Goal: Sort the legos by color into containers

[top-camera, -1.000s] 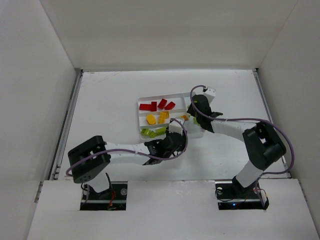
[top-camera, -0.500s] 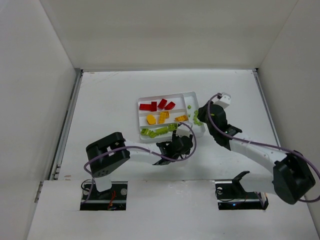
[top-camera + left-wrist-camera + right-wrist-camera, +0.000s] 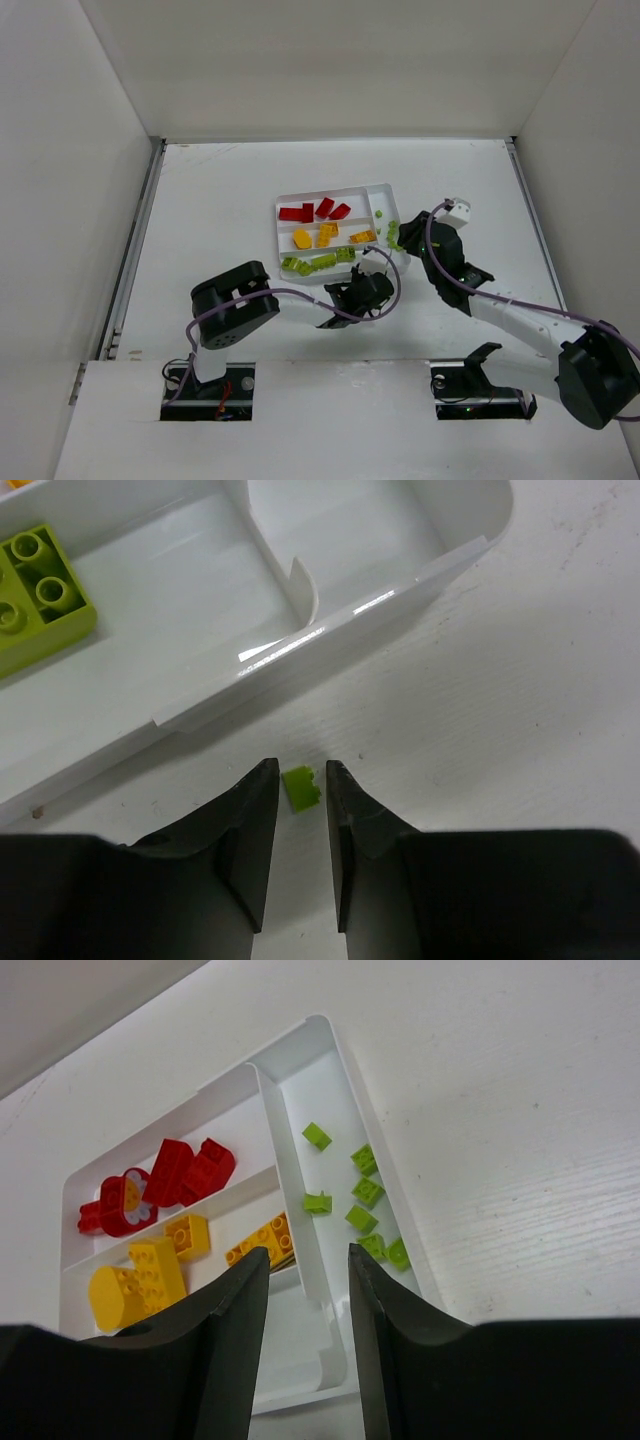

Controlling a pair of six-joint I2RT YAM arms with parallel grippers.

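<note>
Where tray (image 3: 300, 1080) divides, reds (image 3: 320, 210), yellows (image 3: 325, 236), greens (image 3: 320, 263); green cubes (image 3: 368, 1192) endwise

White tray (image 3: 277, 236), red bricks (image 3: 322, 209) in far slot, yellow-orange bricks (image 3: 326, 235) middle, lime bricks (image 3: 320, 262) near, tiny lime cubes (image 3: 367, 1192) in end slot (one lime chip (image 3: 302, 786) just outside the rim).
</note>
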